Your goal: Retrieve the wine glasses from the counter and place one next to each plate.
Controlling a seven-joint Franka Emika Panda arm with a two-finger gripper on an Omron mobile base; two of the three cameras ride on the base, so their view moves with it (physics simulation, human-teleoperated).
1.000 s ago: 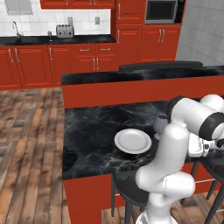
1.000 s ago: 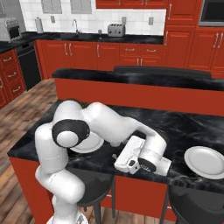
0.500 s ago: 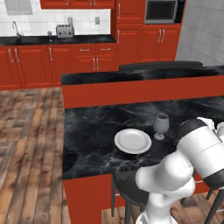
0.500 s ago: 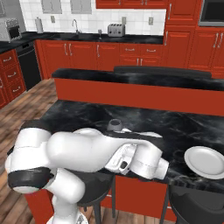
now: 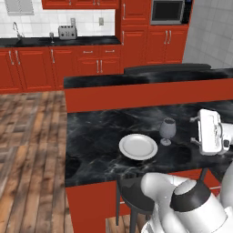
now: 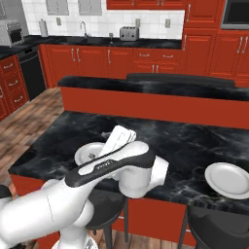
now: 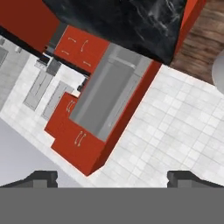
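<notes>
One wine glass [image 5: 167,131] stands upright on the black marbled bar [image 5: 100,136], just right of a white plate [image 5: 138,146]. My gripper [image 5: 196,130] hovers a little to the right of that glass, apart from it, holding nothing. The hand view shows its fingertips [image 7: 42,177] spread wide, so my gripper [image 7: 113,178] is open. In the right base view my arm covers part of this plate [image 6: 86,153], and a second plate [image 6: 228,179] lies at the bar's right end. The counter [image 5: 41,42] runs along the back wall with the toaster [image 5: 67,32].
A raised red ledge [image 5: 150,93] backs the bar. Dark stools [image 5: 136,195] stand under its near edge, another stool [image 6: 219,228] below the second plate. Wooden floor [image 5: 27,136] lies between bar and counter. A sink faucet [image 5: 17,30] rises at the counter's left.
My arm has swung round and the hand has drawn back to the right of the wine glass, which now stands uncovered beside the plate. The jaws stay wide.
</notes>
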